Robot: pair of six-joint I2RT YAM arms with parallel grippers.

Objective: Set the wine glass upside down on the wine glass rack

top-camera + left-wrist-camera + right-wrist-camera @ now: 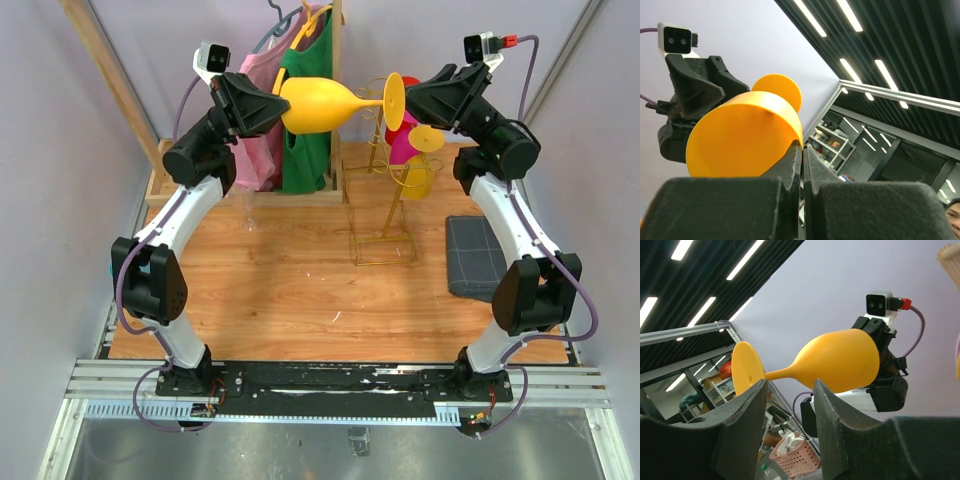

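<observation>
You hold wine glass (320, 104) sideways in air above far bench (290, 290). Your left fingers (791, 170) clamped on bowl rim; right fingers (742, 415) apart beside foot, contact unclear. Gold rack (385, 235) lower right, not reached. Left for you: invert, hang.

A yellow wine glass (840, 362) lies sideways across the middle of the frame, foot at the left, bowl at the right against the left gripper (890, 375). At the bottom, the right gripper (790, 387) stands parted, the stem above its gap.
</observation>
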